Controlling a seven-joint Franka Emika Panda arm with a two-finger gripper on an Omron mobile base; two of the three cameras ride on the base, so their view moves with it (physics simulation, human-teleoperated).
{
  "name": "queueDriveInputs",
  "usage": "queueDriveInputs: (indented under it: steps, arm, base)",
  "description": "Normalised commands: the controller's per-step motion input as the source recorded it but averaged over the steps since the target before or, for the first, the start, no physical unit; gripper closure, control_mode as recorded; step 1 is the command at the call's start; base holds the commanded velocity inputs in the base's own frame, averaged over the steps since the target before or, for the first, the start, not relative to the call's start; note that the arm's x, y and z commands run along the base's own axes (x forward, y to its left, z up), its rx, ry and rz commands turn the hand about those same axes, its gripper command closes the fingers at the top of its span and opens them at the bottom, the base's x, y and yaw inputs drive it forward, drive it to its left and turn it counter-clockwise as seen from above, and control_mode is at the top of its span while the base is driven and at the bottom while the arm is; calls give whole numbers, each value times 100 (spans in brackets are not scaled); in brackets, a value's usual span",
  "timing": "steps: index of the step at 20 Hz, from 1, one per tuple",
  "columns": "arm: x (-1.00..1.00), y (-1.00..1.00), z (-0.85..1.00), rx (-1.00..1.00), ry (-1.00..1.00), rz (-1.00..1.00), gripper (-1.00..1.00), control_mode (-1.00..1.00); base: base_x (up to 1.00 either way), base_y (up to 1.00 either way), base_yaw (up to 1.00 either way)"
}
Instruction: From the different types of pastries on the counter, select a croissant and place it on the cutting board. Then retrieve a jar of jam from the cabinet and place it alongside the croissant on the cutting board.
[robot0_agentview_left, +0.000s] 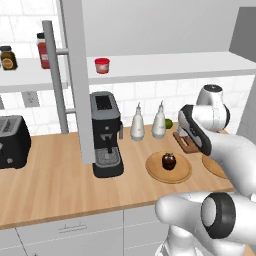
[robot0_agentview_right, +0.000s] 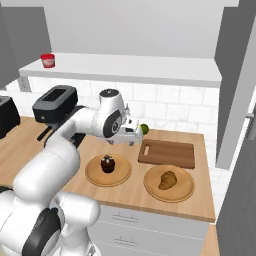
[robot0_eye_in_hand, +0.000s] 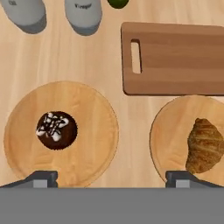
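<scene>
I am hovering my two-finger gripper (robot0_eye_in_hand: 111, 178) above the long light wood-grain counter (robot0_eye_in_hand: 105, 57), jaws spread wide and gripping nothing. Below my right fingertip (robot0_eye_in_hand: 188, 178), the small golden-tan croissant (robot0_eye_in_hand: 204, 145) is lying on a round light-wood plate (robot0_eye_in_hand: 168, 135). Beside it, the dark brown glossy round pastry (robot0_eye_in_hand: 56, 130) is sitting on a second round light-wood plate (robot0_eye_in_hand: 94, 131). The dark brown rectangular wooden cutting board (robot0_eye_in_hand: 179, 59) is resting bare just beyond the croissant's plate, handle hole toward the two white bottles (robot0_agentview_left: 148, 121). The short squat red jar of jam (robot0_agentview_right: 48, 60) is standing on the white cabinet (robot0_agentview_right: 150, 67) shelf.
</scene>
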Motion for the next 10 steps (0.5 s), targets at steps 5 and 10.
queueDriveInputs:
  steps: [5, 10]
  arm:
    - [10, -100, -53, 8, -2, -19, -100, -100]
    - [18, -100, -27, 12, 3, -23, -100, -100]
  base:
    - [0, 0, 0]
    - [0, 0, 0]
